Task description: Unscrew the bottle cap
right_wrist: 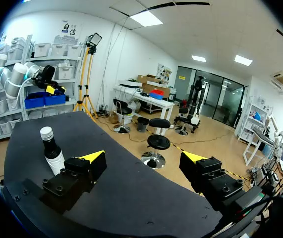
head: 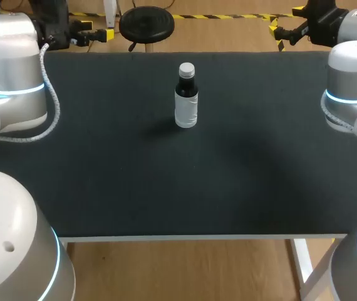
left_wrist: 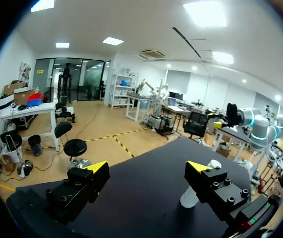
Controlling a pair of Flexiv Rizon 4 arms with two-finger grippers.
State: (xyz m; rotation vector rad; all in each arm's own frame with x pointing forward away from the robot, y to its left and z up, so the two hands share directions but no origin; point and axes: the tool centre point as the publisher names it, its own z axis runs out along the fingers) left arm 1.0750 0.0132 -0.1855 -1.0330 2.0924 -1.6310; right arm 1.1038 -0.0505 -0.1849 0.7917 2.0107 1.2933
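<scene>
Only one bottle (head: 186,97), dark with white label (head: 186,111) and cap (head: 186,68), stands on the table (head: 166,182); left gripper (left_wrist: 148,166) and right gripper (right_wrist: 144,157) gape empty.

The silver-white left arm (head: 9,75), ringed with a glowing blue band at its joint, comes in at 9 o'clock in the head view and folds back toward 11 o'clock, where its black left wrist (head: 59,28) sits. The left jaws stand wide apart, and the black, yellow-tipped left fingers (left_wrist: 84,186) grip nothing. The matching silver-white right arm (head: 352,88) comes in at 3 o'clock and folds toward 1 o'clock, ending in the black right wrist (head: 319,22). The right jaws gape too, with nothing between the right fingers (right_wrist: 74,181).
</scene>
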